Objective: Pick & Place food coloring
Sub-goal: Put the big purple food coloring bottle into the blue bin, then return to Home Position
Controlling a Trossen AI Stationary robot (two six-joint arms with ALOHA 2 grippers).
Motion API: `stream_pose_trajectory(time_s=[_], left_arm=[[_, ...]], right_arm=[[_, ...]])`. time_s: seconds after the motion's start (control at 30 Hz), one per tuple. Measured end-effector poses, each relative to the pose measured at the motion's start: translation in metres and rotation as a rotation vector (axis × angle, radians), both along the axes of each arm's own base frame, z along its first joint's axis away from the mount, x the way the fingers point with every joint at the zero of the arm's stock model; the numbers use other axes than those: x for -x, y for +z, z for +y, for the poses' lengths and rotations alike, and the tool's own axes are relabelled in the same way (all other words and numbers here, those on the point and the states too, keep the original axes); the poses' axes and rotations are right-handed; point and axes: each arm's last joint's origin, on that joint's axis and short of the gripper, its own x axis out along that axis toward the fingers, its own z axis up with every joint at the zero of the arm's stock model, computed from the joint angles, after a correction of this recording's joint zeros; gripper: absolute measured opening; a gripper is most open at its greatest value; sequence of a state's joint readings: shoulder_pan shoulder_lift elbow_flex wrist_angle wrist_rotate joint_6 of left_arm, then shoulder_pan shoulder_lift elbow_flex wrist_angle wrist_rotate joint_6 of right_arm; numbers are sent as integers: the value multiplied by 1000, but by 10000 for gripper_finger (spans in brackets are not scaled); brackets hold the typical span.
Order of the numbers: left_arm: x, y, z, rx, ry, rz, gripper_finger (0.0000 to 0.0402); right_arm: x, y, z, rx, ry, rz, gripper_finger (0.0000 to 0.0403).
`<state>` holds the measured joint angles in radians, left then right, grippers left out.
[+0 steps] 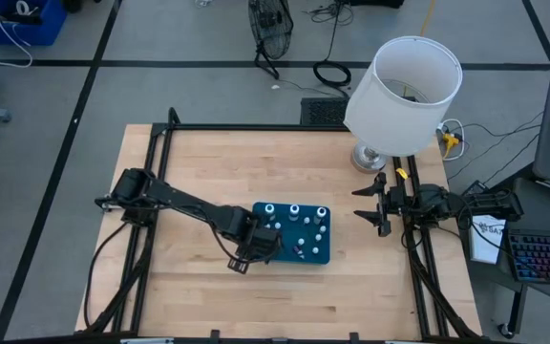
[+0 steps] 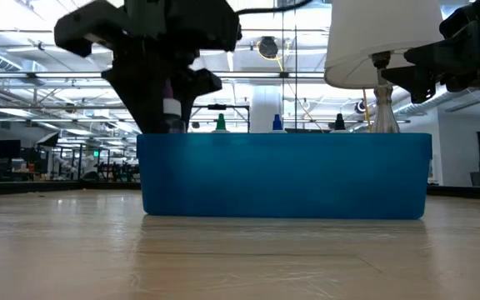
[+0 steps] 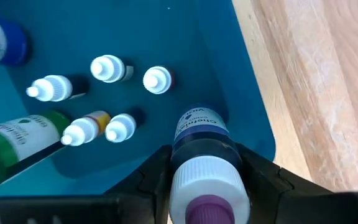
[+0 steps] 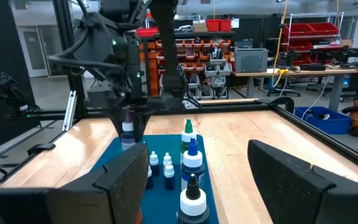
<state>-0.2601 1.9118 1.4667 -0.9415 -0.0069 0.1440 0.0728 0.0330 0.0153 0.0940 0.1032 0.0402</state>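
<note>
Teal tray (image 1: pixel 325 250) near table's (image 1: pixel 199 162) middle carries food coloring bottles (image 1: pixel 295 211). Our left gripper (image 3: pixel 207 180) clamps purple-capped bottle (image 3: pixel 205 162) over tray's left edge. We judge it light, rigid, slick: hold body below cap. Right gripper (image 1: pixel 374 204) open, idle at right edge.

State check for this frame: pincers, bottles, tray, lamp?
left pincer: shut on violet bottle, over the tray's corner
violet bottle: capped, gripped
right pincer: open, empty, waiting beside the lamp
other bottles: upright in tray, capped
teal tray: flat on table
lamp: upright
</note>
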Motion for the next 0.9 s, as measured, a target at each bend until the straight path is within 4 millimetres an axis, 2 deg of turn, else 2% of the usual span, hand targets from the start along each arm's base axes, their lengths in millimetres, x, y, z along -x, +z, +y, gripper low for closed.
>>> stream_pose_trajectory(time_s=[0.3,0.5,0.67,0.8,0.9], left_arm=[[2,-9,1,9,9,-1,143],[3,-9,-4,9,-2,0,214],[2,-8,-6,21,11,-19,239],[-2,5,-7,34,46,-35,243],[-4,24,-7,44,59,-59,242]], right_arm=[[0,0,0,0,0,0,263],[0,0,0,0,0,0,263],[0,0,0,0,0,0,263],[0,0,0,0,0,0,263],[0,0,0,0,0,0,263]])
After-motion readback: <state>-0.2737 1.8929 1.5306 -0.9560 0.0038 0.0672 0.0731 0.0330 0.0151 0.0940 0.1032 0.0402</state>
